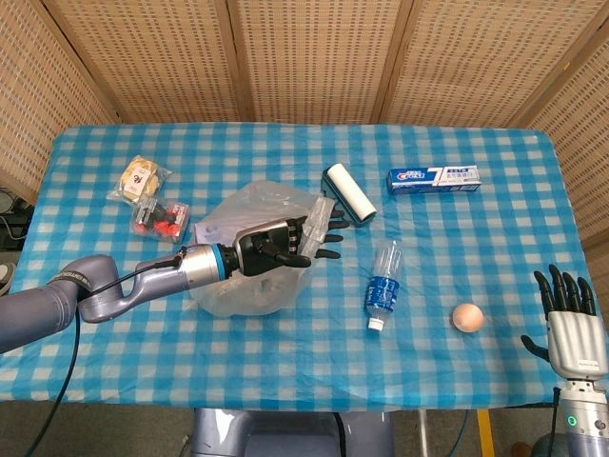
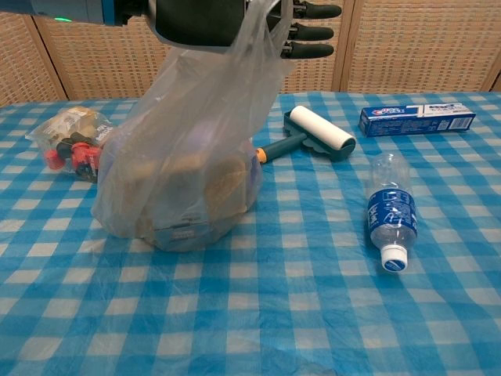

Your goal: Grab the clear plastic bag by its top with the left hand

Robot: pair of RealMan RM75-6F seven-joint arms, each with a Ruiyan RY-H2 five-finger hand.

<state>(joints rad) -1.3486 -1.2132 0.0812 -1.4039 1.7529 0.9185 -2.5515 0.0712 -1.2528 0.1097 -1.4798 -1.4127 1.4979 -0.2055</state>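
The clear plastic bag stands left of the table's middle, with brownish items inside and its top drawn up into a peak. My left hand is at that peak, its fingers stretched out straight to the right and the plastic lying against the palm. No finger is plainly curled around the plastic. My right hand is level at the table's near right corner with its fingers apart and nothing in it.
A lint roller lies just right of the bag. A toothpaste box sits further back right, and a water bottle and a small round thing lie to the right. Snack packets are left of the bag.
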